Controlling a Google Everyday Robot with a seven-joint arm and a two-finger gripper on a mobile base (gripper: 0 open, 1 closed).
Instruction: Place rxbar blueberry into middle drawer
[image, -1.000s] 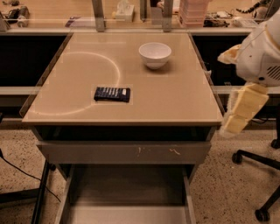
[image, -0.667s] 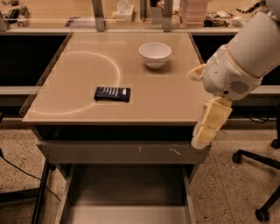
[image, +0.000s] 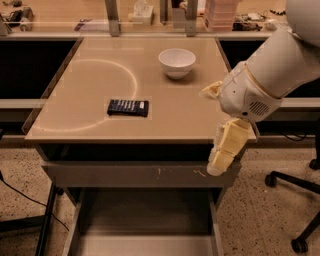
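Gripper (image: 218, 165) at front right corner of table (image: 80, 95), open-or-closed unclear; rxbar blueberry (image: 128, 107) flat, navy wrapper, pale lettering.

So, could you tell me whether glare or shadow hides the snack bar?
Camera view: a pale curved glare arc sweeps the tabletop past the snack bar, which is plainly visible; the gripper hangs at the tabletop's front edge, on the picture's right.

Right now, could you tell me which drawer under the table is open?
The middle drawer, pulled out with its plain grey floor showing; the scratched drawer front above is shut. The gripper hangs by that front's right end.
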